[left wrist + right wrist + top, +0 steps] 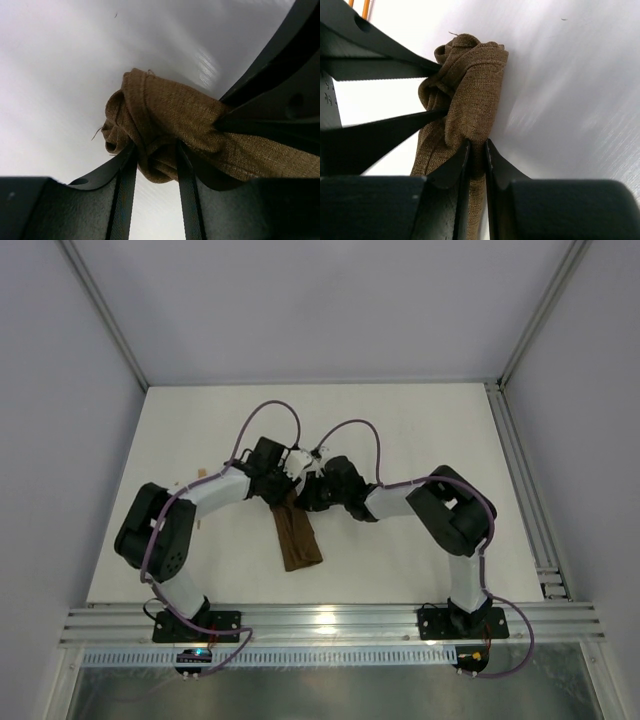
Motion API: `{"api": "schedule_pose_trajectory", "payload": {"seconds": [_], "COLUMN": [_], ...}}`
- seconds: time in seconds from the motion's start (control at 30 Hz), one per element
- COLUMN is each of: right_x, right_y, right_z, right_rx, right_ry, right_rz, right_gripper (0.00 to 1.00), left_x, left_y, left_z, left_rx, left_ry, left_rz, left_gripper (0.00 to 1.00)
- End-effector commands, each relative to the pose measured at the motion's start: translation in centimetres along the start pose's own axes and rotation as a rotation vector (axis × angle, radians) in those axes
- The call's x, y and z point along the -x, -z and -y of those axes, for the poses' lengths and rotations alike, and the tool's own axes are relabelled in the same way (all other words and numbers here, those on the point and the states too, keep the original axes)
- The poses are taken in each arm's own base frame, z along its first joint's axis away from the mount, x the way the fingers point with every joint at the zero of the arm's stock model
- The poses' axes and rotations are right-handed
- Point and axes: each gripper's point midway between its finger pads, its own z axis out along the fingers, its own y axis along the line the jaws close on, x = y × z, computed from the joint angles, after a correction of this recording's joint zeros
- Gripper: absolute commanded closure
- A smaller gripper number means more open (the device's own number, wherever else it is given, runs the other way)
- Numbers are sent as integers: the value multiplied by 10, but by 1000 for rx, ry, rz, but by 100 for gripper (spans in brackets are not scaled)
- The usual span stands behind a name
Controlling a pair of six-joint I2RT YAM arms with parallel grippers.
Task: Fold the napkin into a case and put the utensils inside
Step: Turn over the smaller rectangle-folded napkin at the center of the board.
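Over the middle of the table (420, 440), in the top view, the two arms meet nose to nose: the left arm reaches in from 8 o'clock, the right from 4 o'clock. The left gripper (290, 480) and the right gripper (312, 488) sit just beside each other. Both are at the far end of the napkin (298, 538), which is folded into a narrow dark brown oblong. From the grippers it runs toward 6 o'clock and lies flat on the white surface, with layered edges showing at its near end.

From the left wrist, the left gripper (152, 172) is opening around a bunched, rolled end of the napkin (160, 117). The cloth bulges up between its two fingers (122, 175) as they part, so this claw is letting go of the cloth. The right claw's dark fingers enter from 3 o'clock and pinch the same cloth just beside the bunch. The rest of the strip trails off toward 4 o'clock.

From the right wrist, the right gripper (476, 162) is nearly closed, with only a thin fold of napkin (470, 85) pinched between its fingers (454, 167). The left claw's fingers come in from 9 o'clock and are parted at the crumpled top, releasing it. At 11 o'clock, at the frame's edge, two thin orange ends of the utensils (366, 7) show, well apart from the cloth.
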Motion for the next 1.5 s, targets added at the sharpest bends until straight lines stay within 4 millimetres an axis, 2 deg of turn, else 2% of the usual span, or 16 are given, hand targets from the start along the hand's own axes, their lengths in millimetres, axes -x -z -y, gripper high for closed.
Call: {"api": "schedule_pose_trajectory", "payload": {"seconds": [0.0,0.27,0.37,0.47,0.5,0.53,0.6,0.63,0.83,0.9,1.07,1.1,1.27,1.47], "right_x": [16,22,25,30,39,35,41,33,32,24,29,24,36,56], "right_y": [9,18,22,32,39,44,53,57,81,91,113,119,144,197], "right_z": [-11,-8,-11,-2,-3,1,3,9,17,29,50,55,66,101], "right_rx": [16,15,13,-46,-61,-81,-90,-110,-168,-214,-344,-369,-444,-765], "right_ry": [-26,-9,0,45,65,77,129,133,214,230,270,272,339,407], "right_rz": [52,56,59,63,83,60,41,-5,-61,-113,-171,-207,-242,-279], "right_gripper": [97,97,97,97,97,97,97,97,97,97,97,97,97,97], "left_x": [46,45,47,44,43,43,42,42,40,40,41,41,40,40], "left_y": [28,50,56,55,55,54,54,55,57,59,65,68,74,81], "left_z": [1,-14,-5,-4,-5,-6,-7,-7,-13,-15,-26,-28,-37,-47], "left_rx": [-118,-151,-210,-214,-208,-204,-200,-200,-166,-155,-125,-117,-93,-64], "left_ry": [102,154,149,145,138,134,125,123,104,103,107,110,114,117], "left_rz": [157,155,164,150,147,146,143,143,142,142,160,165,173,184], "left_gripper": [61,62,62,61,62,62,63,64,65,65,65,65,65,65]}}
